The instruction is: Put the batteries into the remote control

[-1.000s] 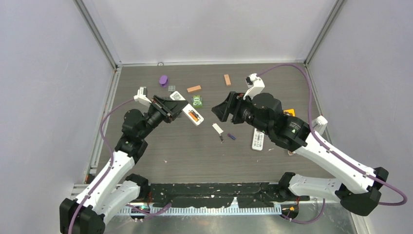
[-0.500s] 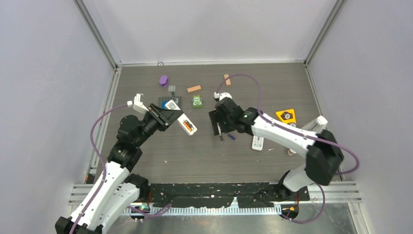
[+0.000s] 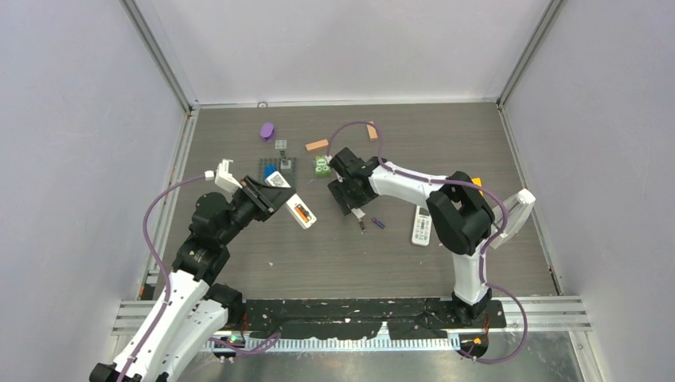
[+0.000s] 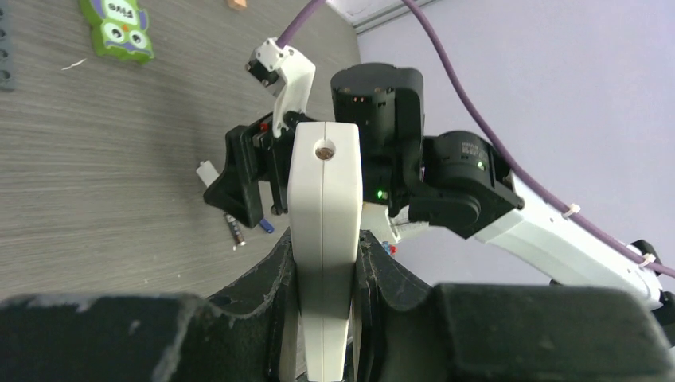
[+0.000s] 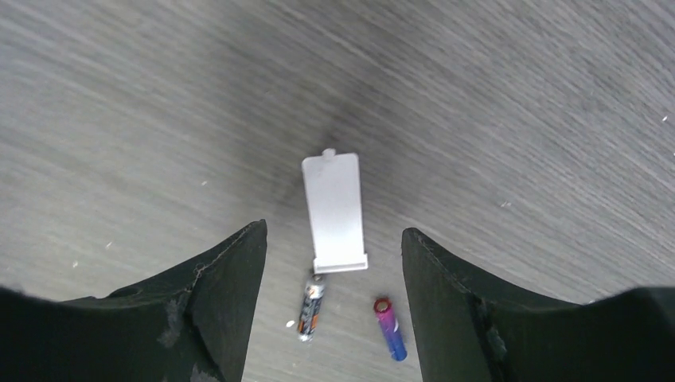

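batteries: dark battery [image 5: 312, 305] and purple battery [image 5: 389, 328] lie on the table [image 5: 517, 119], at 6 and 5 o'clock of the battery cover [image 5: 334, 213]
right gripper [image 5: 333, 239]: jaws spread, hovering above them
left gripper [image 4: 325, 270]: pinching the remote control [image 4: 322, 199]
advice: centre over one battery, straddle its width, lower fully before closing

- Two remotes: held remote [image 3: 299, 212] clamped in left gripper [image 4: 325, 270]; spare remote [image 3: 422, 227] off to right gripper's [image 5: 333, 235] side.
- Three batteries: dark battery [image 5: 312, 306] and purple battery [image 5: 390, 328] under right gripper; orange battery [image 3: 302, 212] in held remote.
- One battery cover [image 5: 334, 213], also under right gripper.
- Two tan blocks beyond right gripper: nearer block [image 3: 317, 145], farther block [image 3: 371, 131].
- One green tag [image 3: 321, 166].
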